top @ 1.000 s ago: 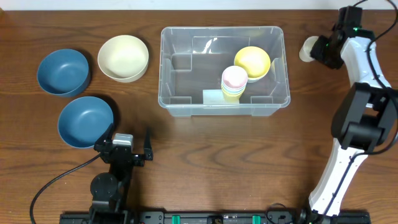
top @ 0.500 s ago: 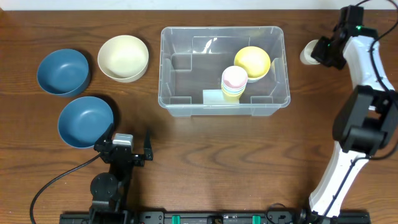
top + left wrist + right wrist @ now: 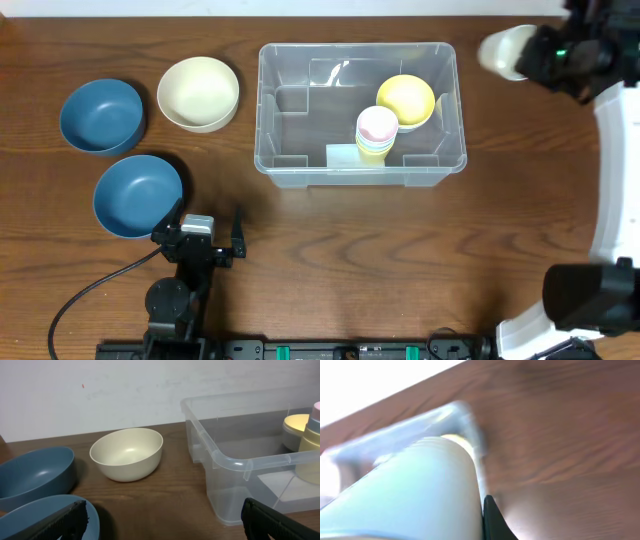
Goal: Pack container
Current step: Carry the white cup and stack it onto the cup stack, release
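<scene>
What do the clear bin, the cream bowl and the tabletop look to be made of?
The container: clear glossy plastic; its floor and contents show through the walls. The cream bowl: likely matte plastic, with a soft even sheen; ceramic can't be excluded. The table: dark wood or wood-look laminate, with visible grain.

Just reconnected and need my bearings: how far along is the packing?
Done: a yellow bowl and a cup stack sit inside the container. In hand: the right gripper is shut on a pale cup, to the container's right. Left: the cream bowl and two blue bowls, outside on its left.
</scene>
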Tool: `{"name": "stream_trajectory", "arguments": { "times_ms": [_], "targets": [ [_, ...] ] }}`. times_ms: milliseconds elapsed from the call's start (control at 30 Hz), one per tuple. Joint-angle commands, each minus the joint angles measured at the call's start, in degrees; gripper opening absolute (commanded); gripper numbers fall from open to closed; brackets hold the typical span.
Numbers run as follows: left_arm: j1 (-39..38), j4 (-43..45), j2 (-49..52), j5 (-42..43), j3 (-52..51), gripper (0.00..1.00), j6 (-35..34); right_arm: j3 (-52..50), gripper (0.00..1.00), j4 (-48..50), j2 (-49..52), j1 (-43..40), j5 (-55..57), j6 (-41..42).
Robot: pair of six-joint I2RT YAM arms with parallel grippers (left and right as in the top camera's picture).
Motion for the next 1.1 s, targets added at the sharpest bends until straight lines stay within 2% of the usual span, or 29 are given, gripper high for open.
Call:
{"name": "stream_trajectory", "arguments": {
  "times_ms": [0,233,400,633,867,1033,1067],
  "targets": [
    [0.2,-2.0,-0.3,-0.7,-1.0,0.98,0.5,0.1,0.01,-1.4,0.8,6.8,-3.1,-2.7],
    [0.2,-2.0,-0.3,-0.7,-1.0,0.98,0.5,-0.5,0.01,-1.4,1.0,18.9,2.7,-0.8],
    [0.2,-2.0,-0.3,-0.7,-1.0,0.98,0.5,-2.1,0.01,-1.4,1.0,22.9,4.8,1.0],
    [0.2,-2.0,-0.3,-0.7,-1.0,0.98,0.5,-8.3,0.01,0.0,1.0,24.2,6.0,2.4],
    [0.2,-2.0,-0.3,-0.7,-1.0,0.98,0.5,-16.3,0.01,6.8,1.0,24.2,6.0,2.4],
    [0.2,-2.0,-0.3,-0.7,-1.0,0.98,0.5,-20.3,0.04,10.6,1.5,24.2,6.0,2.6],
    [0.2,-2.0,-0.3,-0.7,-1.0,0.98,0.5,-20.9,0.08,11.1,1.5,24.2,6.0,2.6]
  ]
}}
